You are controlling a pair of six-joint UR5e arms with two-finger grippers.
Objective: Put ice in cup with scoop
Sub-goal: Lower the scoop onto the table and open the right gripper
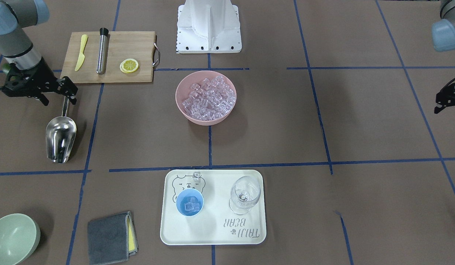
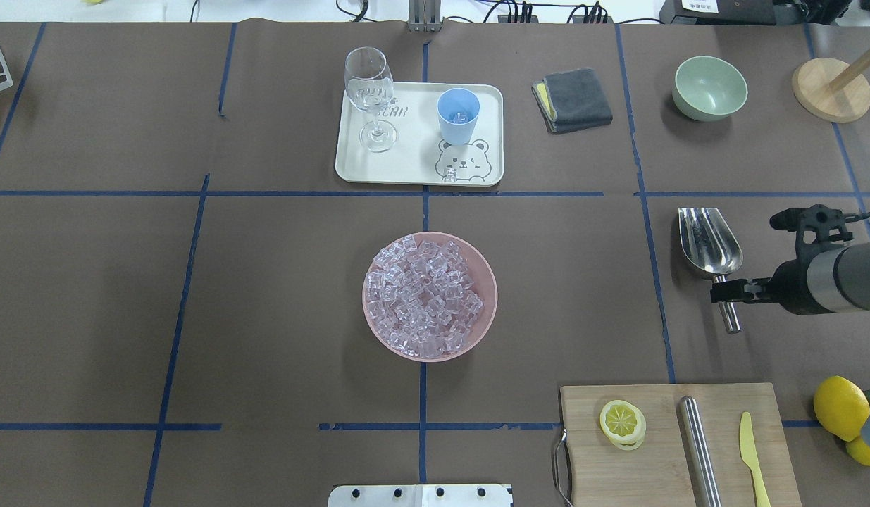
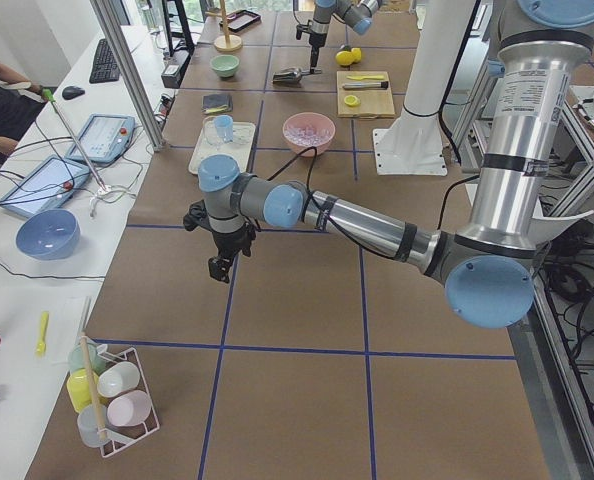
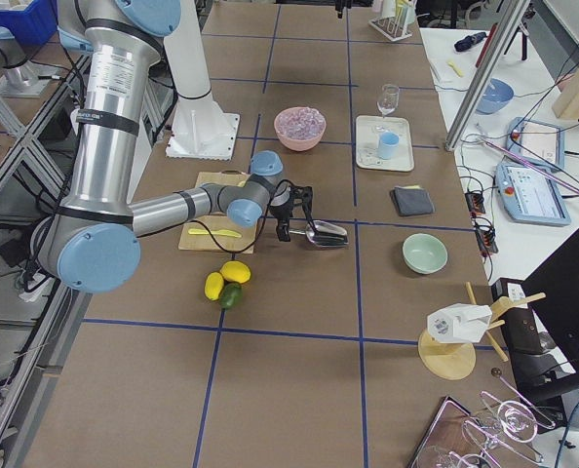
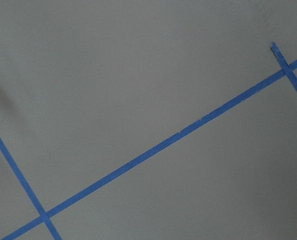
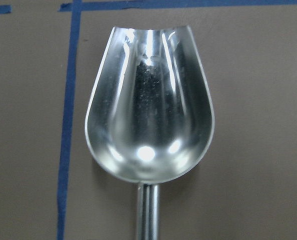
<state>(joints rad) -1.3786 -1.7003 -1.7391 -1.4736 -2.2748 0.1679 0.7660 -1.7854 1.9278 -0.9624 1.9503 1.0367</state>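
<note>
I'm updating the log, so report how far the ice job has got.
Done: the cup holds a few ice cubes; one stray cube lies on the tray beside it. In hand: the right gripper is at the handle of the empty scoop; whether it is clamped is unclear. Left: probably more scoops from the full bowl.

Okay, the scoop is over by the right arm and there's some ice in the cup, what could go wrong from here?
1. The right end effector sits at the scoop's thin, shiny handle; it might slip or twist once loaded.
2. The cup is narrower than the scoop's trough, and one ice piece already lies on the tray, so more could spill.
3. The wine glass stands nearby and could get knocked.
</note>
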